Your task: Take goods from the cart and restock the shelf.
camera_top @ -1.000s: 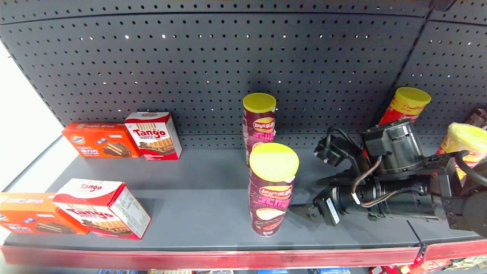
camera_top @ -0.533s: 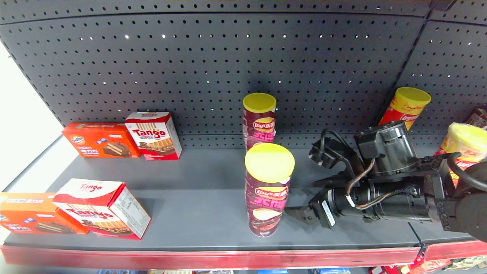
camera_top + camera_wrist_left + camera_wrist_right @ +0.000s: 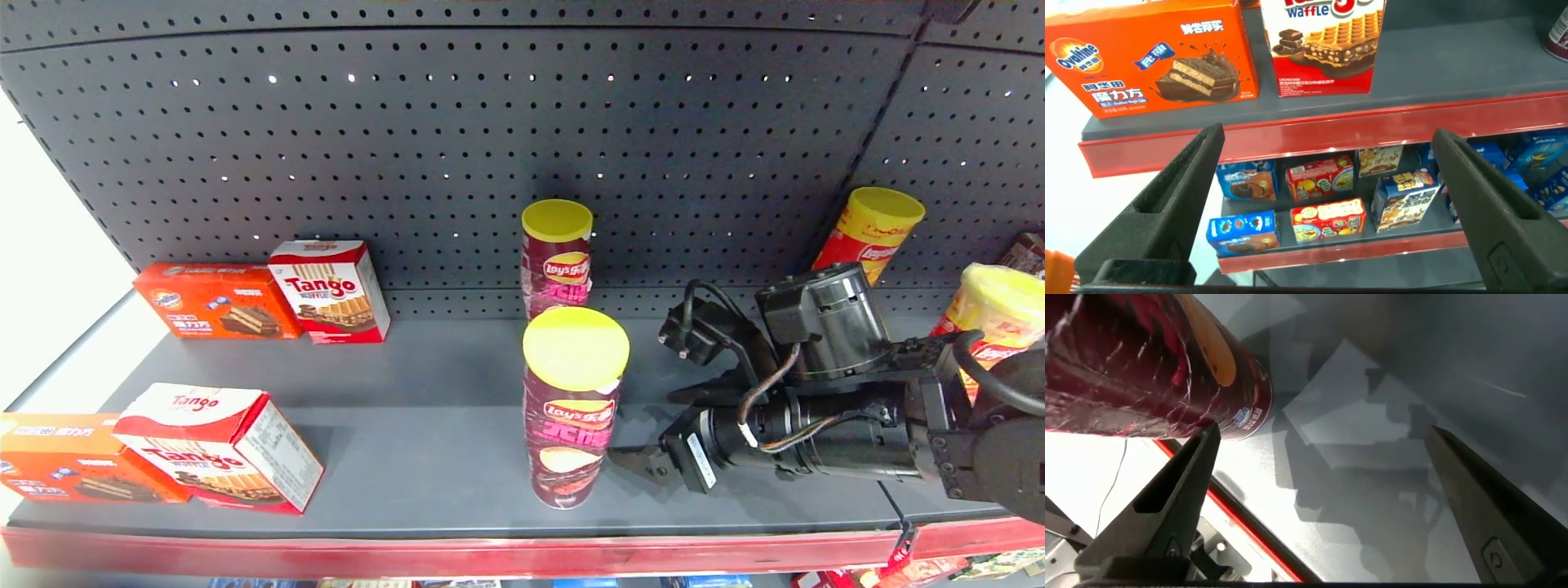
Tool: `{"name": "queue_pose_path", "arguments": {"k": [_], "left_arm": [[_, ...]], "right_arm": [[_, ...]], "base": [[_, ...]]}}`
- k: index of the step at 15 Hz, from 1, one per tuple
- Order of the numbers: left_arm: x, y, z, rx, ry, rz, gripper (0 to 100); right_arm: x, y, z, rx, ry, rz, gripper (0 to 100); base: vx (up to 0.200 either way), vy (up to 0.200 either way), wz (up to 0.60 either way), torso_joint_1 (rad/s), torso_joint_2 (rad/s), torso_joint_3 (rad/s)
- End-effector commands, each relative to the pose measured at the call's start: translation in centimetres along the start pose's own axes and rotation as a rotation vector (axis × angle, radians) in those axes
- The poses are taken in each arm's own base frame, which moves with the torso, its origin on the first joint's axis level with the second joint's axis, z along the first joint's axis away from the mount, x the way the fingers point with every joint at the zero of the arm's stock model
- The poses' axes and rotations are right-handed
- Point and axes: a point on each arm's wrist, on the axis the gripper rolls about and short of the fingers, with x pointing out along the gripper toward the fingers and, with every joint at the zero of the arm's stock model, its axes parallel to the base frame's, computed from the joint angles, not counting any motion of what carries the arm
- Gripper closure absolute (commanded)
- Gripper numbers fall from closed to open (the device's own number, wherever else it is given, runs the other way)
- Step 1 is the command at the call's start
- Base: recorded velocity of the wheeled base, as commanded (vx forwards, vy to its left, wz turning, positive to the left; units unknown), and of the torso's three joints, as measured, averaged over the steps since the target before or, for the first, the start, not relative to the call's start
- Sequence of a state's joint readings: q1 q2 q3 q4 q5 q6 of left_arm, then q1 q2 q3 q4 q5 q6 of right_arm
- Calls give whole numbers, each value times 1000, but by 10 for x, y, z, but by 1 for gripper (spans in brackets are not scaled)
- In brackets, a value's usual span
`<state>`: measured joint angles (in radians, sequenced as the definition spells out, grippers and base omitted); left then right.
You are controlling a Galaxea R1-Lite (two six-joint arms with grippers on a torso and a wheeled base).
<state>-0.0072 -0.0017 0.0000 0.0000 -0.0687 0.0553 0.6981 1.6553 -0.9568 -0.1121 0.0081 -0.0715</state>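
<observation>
A maroon chips can (image 3: 573, 408) with a yellow lid stands upright near the front of the grey shelf (image 3: 424, 441). My right gripper (image 3: 653, 429) lies low over the shelf just right of it, open, with nothing between its fingers. In the right wrist view the can (image 3: 1151, 367) sits outside the right gripper (image 3: 1323, 498), close against one fingertip (image 3: 1204, 445). A second maroon can (image 3: 557, 253) stands behind, by the pegboard. In the left wrist view my left gripper (image 3: 1323, 196) hangs open and empty, below and before the shelf's red front edge (image 3: 1315, 122).
Wafer boxes stand at the shelf's left: an orange one (image 3: 214, 300) and a red-white one (image 3: 331, 290) at the back, two more (image 3: 216, 449) in front. Yellow-lidded cans (image 3: 872, 224) stand at the right. Lower shelves hold small boxes (image 3: 1323, 175).
My right gripper has slid a little left along the shelf, and the front can has shifted slightly left with it. The left side of the shelf is unchanged.
</observation>
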Motion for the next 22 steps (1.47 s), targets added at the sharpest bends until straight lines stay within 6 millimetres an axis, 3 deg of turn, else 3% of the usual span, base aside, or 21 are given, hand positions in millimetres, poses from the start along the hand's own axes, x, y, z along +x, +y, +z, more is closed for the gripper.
{"name": "queue_pose_path", "arguments": {"k": [1, 5, 7, 10, 12, 14, 16, 17, 19, 22], "left_arm": [[0, 0, 0, 0, 2, 1, 0], [0, 0, 0, 0, 2, 1, 0], [0, 0, 0, 0, 2, 2, 0], [0, 0, 0, 0, 2, 2, 0], [0, 0, 0, 1, 2, -1, 0], [0, 0, 0, 1, 2, -2, 0], [0, 0, 0, 1, 2, -2, 0], [0, 0, 0, 3, 2, -2, 0], [0, 0, 0, 3, 2, -2, 0], [0, 0, 0, 3, 2, -2, 0]], "right_arm": [[-1, 0, 0, -1, -2, 1, 0], [-2, 0, -1, -1, 0, -1, 0], [-15, -3, 6, 5, -47, -12, 0], [-69, -13, 23, 29, -243, -110, 0], [-124, -21, 13, 52, -358, -171, 0], [-170, -15, -22, 60, -430, -184, 0], [-196, -3, -67, 50, -469, -164, 0], [-211, 4, -99, 41, -506, -144, 0], [-225, 9, -142, 40, -529, -142, 0], [-228, 15, -198, 87, -479, -156, 0]], "base": [[0, 0, 0, 0, 0, 0], [0, 0, 0, 0, 0, 0], [0, 0, 0, 0, 0, 0], [0, 0, 0, 0, 0, 0], [0, 0, 0, 0, 0, 0], [0, 0, 0, 0, 0, 0], [0, 0, 0, 0, 0, 0], [0, 0, 0, 0, 0, 0], [0, 0, 0, 0, 0, 0], [0, 0, 0, 0, 0, 0]]}}
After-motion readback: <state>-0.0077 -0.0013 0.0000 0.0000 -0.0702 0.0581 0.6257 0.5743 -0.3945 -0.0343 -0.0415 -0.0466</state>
